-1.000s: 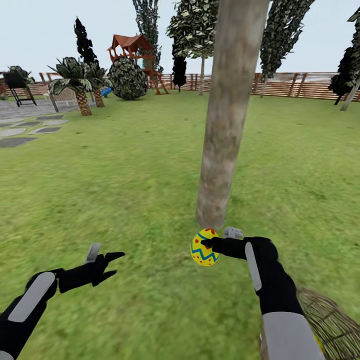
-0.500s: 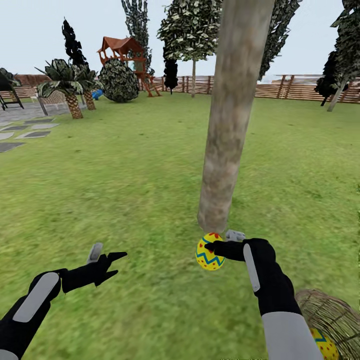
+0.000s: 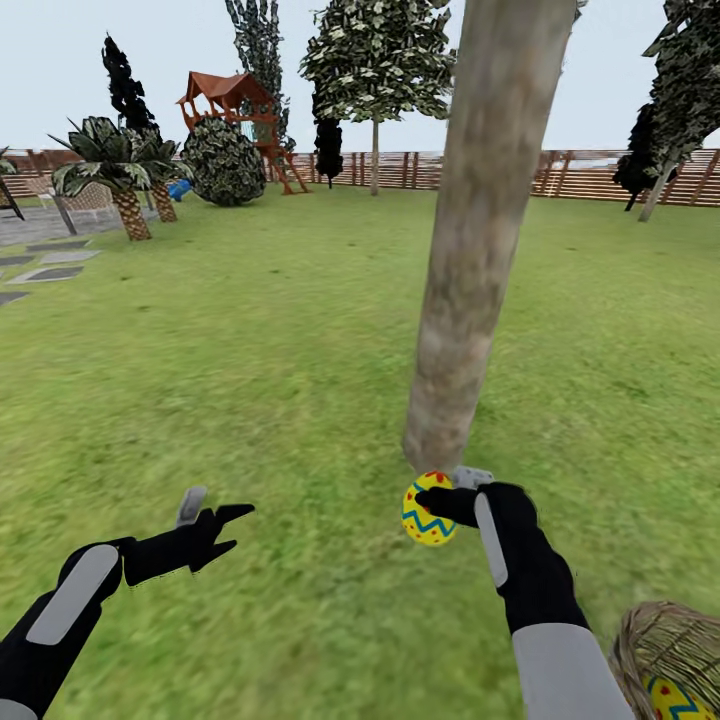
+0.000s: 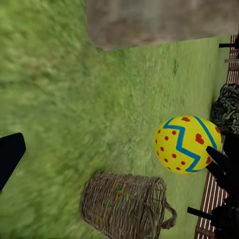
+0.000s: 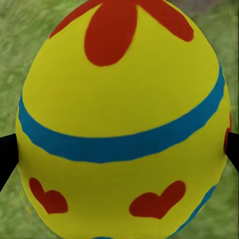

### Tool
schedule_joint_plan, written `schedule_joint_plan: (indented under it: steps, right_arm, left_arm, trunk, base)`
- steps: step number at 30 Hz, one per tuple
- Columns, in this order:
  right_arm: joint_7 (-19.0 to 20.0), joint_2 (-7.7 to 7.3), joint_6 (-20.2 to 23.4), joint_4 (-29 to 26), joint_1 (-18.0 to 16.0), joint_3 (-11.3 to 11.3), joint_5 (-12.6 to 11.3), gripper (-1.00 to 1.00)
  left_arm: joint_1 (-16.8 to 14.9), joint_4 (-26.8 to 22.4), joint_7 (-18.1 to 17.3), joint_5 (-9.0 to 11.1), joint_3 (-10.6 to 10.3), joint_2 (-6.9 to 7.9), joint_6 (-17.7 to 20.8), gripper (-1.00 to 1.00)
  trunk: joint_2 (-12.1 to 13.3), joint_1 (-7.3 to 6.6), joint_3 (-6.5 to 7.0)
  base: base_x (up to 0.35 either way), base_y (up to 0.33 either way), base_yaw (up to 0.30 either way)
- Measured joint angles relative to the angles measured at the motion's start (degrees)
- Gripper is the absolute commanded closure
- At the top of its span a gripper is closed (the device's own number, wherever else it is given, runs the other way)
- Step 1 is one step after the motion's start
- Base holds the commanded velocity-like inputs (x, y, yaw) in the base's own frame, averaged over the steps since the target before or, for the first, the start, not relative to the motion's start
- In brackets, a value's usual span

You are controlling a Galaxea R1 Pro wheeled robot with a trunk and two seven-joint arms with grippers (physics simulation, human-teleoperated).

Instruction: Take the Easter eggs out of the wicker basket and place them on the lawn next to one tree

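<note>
Easter egg (image 3: 427, 510): yellow, blue zigzag bands, red dots.

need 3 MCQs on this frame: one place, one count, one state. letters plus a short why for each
1. Where is the held egg?
A. In the basket
B. Just off the foot of the trunk
C. By the palms

2. How many eggs show inside the basket in the head view?
A. One
B. Two
C. Three

3. What state is the left pincer in?
A. Shut on an egg
B. Open, holding nothing
C. Shut on the basket rim

Answers:
1. B: the right pincer holds the egg above the lawn right in front of the trunk's foot.
2. A: one egg in the basket shows at the picture's lower edge; part of the basket is cut off, so more could be hidden.
3. B: its fingers are spread with only grass between them.
</note>
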Motion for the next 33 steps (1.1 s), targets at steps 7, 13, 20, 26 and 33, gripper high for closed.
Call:
schedule_joint_plan:
  steps: [7, 13, 20, 26, 33]
  right_arm:
    - [-7.86, 0.1, -2.97, 2.14, 0.0, 0.08, -0.25, 1.0]
    - [-9.26, 0.09, -2.98, 2.39, 0.01, 0.02, -0.22, 1.0]
    - [-11.05, 0.09, -2.9, 2.65, 0.01, 0.0, -0.23, 1.0]
    - [-11.12, 0.09, -2.88, 2.67, 0.01, -0.01, -0.19, 1.0]
    - [-11.13, 0.11, -2.89, 2.73, 0.0, -0.03, -0.24, 1.0]
  left_arm:
    - [-0.01, -0.12, 0.0, 0.0, 0.0, 0.03, 0.0, -1.0]
    - [-0.03, -0.04, 0.02, -0.02, 0.0, -0.01, 0.02, -1.0]
    - [-0.02, -0.03, 0.01, -0.02, 0.0, -0.01, 0.02, -1.0]
    - [-0.04, -0.02, 0.08, -0.02, -0.01, -0.01, 0.02, -1.0]
    - [-0.02, -0.03, 0.07, 0.0, -0.01, 0.0, 0.0, -1.0]
  trunk:
    - [0.0, 0.0, 0.0]
    - [0.0, 0.01, -0.12]
    - [0.0, 0.03, -0.51]
    - [0.0, 0.0, -0.86]
    - [0.0, -0.01, -0.93]
  base:
    - [0.217, 0.224, -0.015]
    - [0.179, 0.255, -0.218]
    - [0.011, 0.299, -0.239]
    - [0.153, 0.251, -0.214]
    - [0.322, 0.096, -0.014]
